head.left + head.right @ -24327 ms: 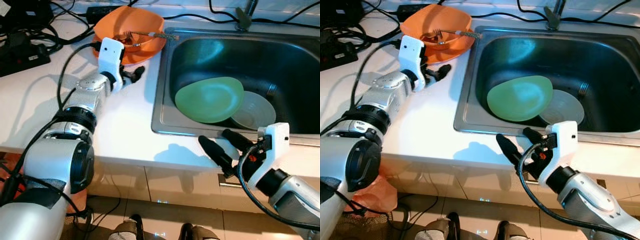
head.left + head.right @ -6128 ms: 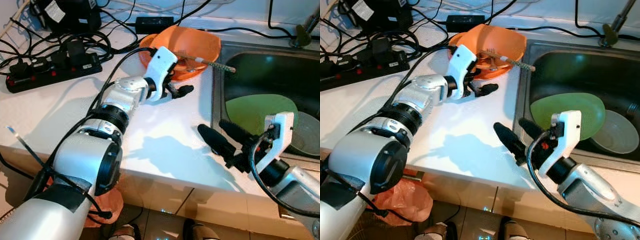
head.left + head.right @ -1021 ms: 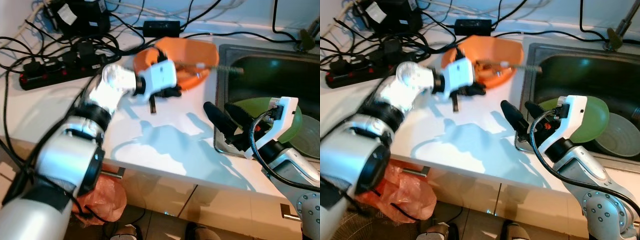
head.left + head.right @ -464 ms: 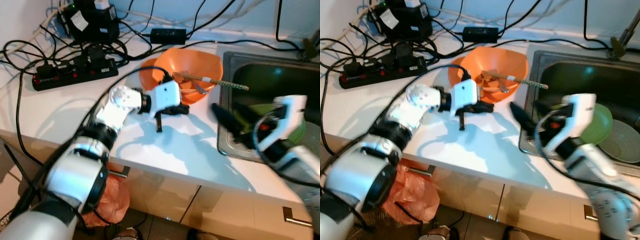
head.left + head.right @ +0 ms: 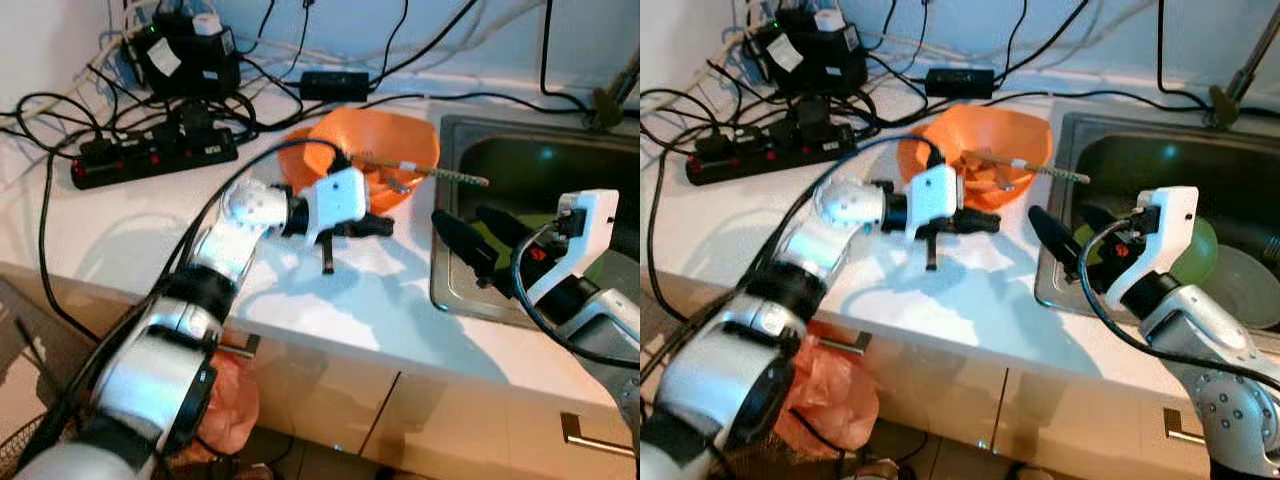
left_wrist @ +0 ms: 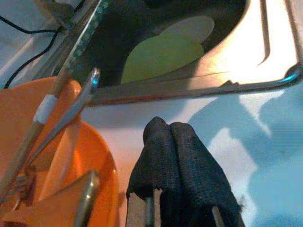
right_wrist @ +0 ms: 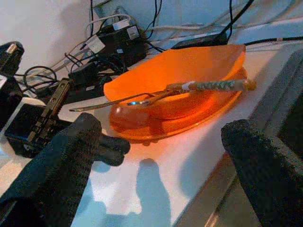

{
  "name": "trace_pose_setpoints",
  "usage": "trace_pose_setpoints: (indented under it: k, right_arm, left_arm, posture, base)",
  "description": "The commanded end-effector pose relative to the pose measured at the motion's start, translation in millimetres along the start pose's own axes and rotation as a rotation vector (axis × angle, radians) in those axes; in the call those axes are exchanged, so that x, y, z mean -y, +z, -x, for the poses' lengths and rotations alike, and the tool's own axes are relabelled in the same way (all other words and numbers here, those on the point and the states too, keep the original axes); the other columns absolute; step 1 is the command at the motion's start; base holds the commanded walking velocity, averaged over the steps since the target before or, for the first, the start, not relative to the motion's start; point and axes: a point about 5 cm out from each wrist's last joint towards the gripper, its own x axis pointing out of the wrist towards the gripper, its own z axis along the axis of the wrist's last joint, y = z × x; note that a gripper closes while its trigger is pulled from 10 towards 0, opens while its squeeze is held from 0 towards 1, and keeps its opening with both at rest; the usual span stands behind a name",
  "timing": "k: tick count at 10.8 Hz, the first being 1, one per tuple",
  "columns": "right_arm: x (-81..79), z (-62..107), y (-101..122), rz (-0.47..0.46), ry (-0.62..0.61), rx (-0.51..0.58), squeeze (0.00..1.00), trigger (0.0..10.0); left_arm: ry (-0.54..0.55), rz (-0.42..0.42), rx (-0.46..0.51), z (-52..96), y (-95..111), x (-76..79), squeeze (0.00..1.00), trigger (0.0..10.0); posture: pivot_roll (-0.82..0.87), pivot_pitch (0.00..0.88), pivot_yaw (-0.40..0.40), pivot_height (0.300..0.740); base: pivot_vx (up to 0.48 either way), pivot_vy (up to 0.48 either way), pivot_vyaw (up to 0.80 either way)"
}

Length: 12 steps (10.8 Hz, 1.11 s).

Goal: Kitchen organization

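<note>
An orange bowl point(image 5: 375, 140) sits on an orange plate on the white counter, just left of the sink point(image 5: 447, 298). A fork point(image 7: 128, 100) and a long stick with a white band point(image 5: 430, 170) lie across the bowl. My left gripper point(image 5: 372, 226) is shut and empty, its tips above the counter just in front of the bowl. My right gripper point(image 5: 482, 238) hovers open and empty over the sink's near left corner, pointing at the bowl. In the sink a green plate point(image 5: 1196, 246) leans on a grey bowl point(image 5: 1242, 285).
A power strip point(image 5: 150, 155), a black charger box point(image 5: 185, 60), an adapter point(image 5: 335, 85) and many cables crowd the counter's back left. A tap base point(image 5: 610, 95) stands behind the sink. An orange bag point(image 5: 228, 395) hangs below the counter edge.
The camera view has shifted, showing more of the counter. The right arm, blurred in motion half a second ago, now holds steady by the sink's corner. The left gripper stays by the orange bowl.
</note>
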Motion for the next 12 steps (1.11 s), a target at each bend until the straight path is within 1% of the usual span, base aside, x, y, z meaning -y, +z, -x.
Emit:
trace_pose_setpoints:
  k: [1,2,3,4,5,6,7,8,9,10,12]
  right_arm:
    - [2.0,-1.4,5.5,0.021,0.003,0.014,0.00,10.0]
    - [2.2,-2.5,5.5,0.023,0.007,0.014,0.00,10.0]
    - [2.6,-3.6,5.4,0.023,0.010,0.015,0.00,10.0]
    - [2.9,-4.2,5.3,0.022,0.011,0.017,0.00,10.0]
    - [3.3,-4.9,4.9,0.020,0.014,0.018,0.00,10.0]
    - [3.7,-6.3,3.7,0.016,0.018,0.016,0.00,10.0]
    - [4.1,-7.5,3.4,0.013,0.023,0.015,0.00,10.0]
    - [4.1,-8.5,3.3,0.010,0.027,0.015,0.00,10.0]
    - [3.7,-11.0,3.4,0.007,0.036,0.015,0.00,10.0]
    - [3.3,-12.4,4.8,0.009,0.040,0.021,0.00,10.0]
    - [3.0,-11.8,5.3,0.010,0.038,0.026,0.00,10.0]
  left_arm:
    - [-0.013,0.000,0.013,2.2,4.4,0.3,0.00,1.9]
    - [0.009,0.013,0.036,3.4,5.7,1.8,0.85,10.0]
    - [0.020,0.046,0.081,4.5,6.6,8.8,1.00,10.0]
    - [0.035,0.083,0.146,4.7,11.0,15.6,1.00,10.0]
    - [0.089,0.132,0.232,7.1,16.4,22.5,1.00,10.0]
    - [0.166,0.146,0.277,13.7,16.8,27.2,1.00,10.0]
    - [0.287,0.204,0.268,22.8,7.6,25.9,1.00,10.0]
    - [0.336,0.242,0.222,27.6,-3.6,26.8,1.00,10.0]
    - [0.366,0.309,0.162,29.9,-19.4,29.5,1.00,10.0]
    - [0.388,0.325,0.127,25.7,-27.7,26.2,1.00,10.0]
    - [0.421,0.334,0.126,22.9,-28.1,19.8,1.00,10.0]
  posture:
    - [-0.09,0.030,0.030,0.740]
    - [-0.09,0.030,0.030,0.740]
    - [-0.09,0.030,0.029,0.740]
    - [-0.09,0.031,0.029,0.740]
    - [-0.08,0.033,0.027,0.740]
    - [-0.07,0.036,0.020,0.740]
    - [-0.07,0.038,0.015,0.740]
    - [-0.06,0.039,0.008,0.740]
    - [-0.06,0.039,0.005,0.740]
    - [-0.07,0.039,0.008,0.740]
    - [-0.08,0.041,0.015,0.740]
  base:
    - [0.000,0.000,0.00]
    - [0.000,0.000,0.00]
    - [0.000,0.000,0.00]
    - [0.000,0.000,0.00]
    - [0.000,0.000,0.00]
    - [0.000,0.000,0.00]
    - [0.000,0.000,0.00]
    - [0.000,0.000,0.00]
    - [0.000,0.000,0.00]
    - [0.000,0.000,0.00]
    - [0.000,0.000,0.00]
